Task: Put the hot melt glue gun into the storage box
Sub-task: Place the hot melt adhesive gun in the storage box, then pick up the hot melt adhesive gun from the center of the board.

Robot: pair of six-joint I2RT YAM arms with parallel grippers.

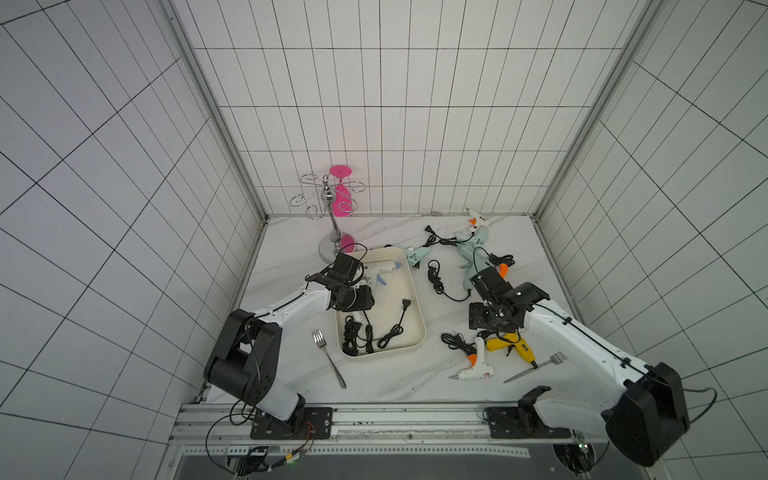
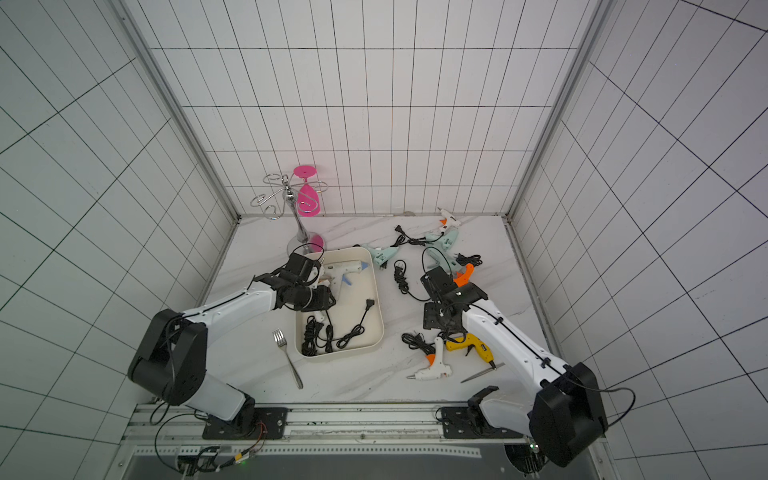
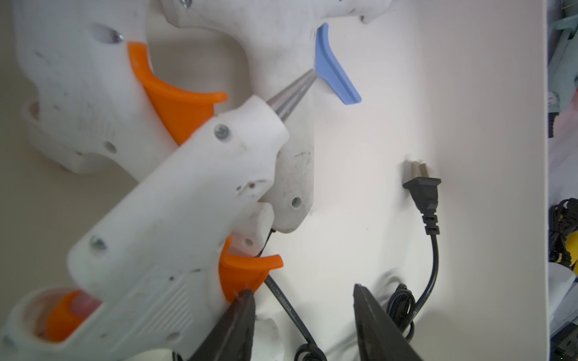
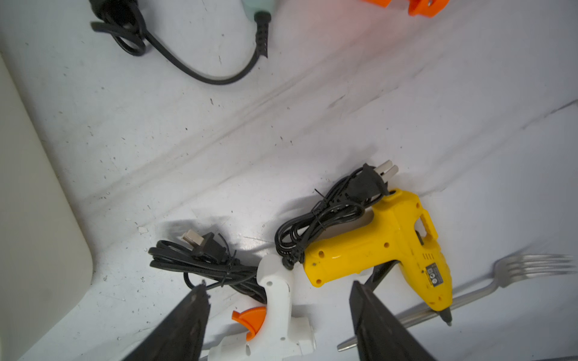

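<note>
Hovering over the storage box (image 1: 395, 286), the left claw (image 3: 303, 290) holds nothing: its jaws stand partly apart with only a black cord (image 3: 283, 301) between them, one fingertip (image 3: 245, 303) against the orange trigger of a boxed white glue gun (image 3: 175, 218). Beyond that lie an orange-triggered gun (image 3: 78, 93) and a blue-triggered gun (image 3: 281, 56), also boxed. The right claw (image 4: 278, 290) gapes wide over the table (image 4: 312, 125), a loose white glue gun (image 4: 297, 340) below its fingers, a yellow glue gun (image 4: 391, 240) just beside, a fork (image 4: 531, 265) farther out.
</note>
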